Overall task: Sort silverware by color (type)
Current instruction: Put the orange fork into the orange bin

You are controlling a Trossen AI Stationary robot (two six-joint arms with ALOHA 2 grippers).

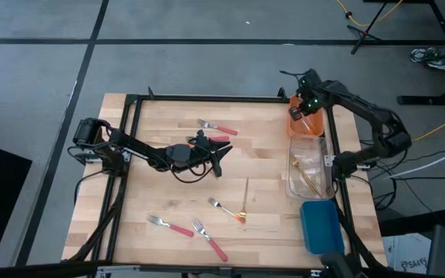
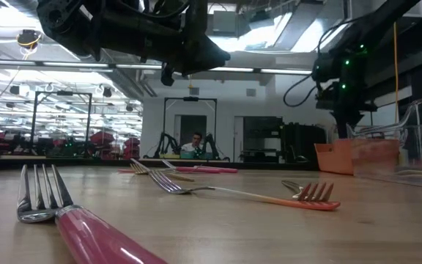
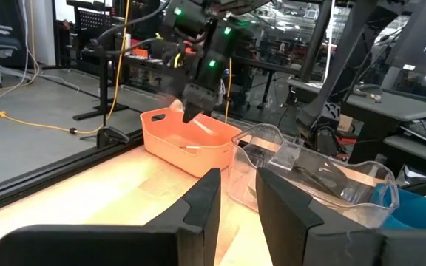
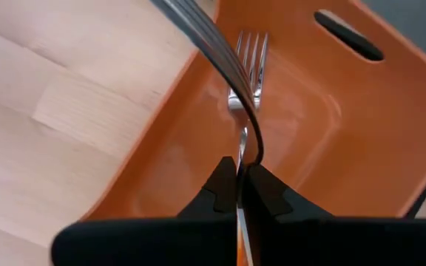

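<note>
My right gripper (image 4: 240, 185) hovers over the orange bin (image 1: 309, 126) at the table's far right and is shut on a silver utensil (image 4: 220, 52). A silver fork (image 4: 250, 63) lies on the bin's floor. My left gripper (image 1: 221, 161) hangs open above mid-table, holding nothing. Flat on the wood lie two pink-handled forks (image 1: 209, 239) near the front edge, one (image 1: 217, 127) toward the far side, an orange-handled fork (image 1: 226, 208) and a thin gold utensil (image 1: 246, 197). Gold utensils lie in the clear bin (image 1: 309, 166). My right gripper pinches the silver utensil's thin stem (image 4: 254, 151) between its two fingers, coming from above and pointing down into the orange bin. The utensil curves away past the fingers, lifted clear of the bin's floor. The hold is near its tines.
The blue bin (image 1: 321, 225) stands at the near right, in front of the clear one. A black frame rail (image 1: 207, 99) runs around the table. Another pink-handled utensil (image 1: 216, 140) is partly hidden under the left arm. Bare wood lies at the table's left edge.
</note>
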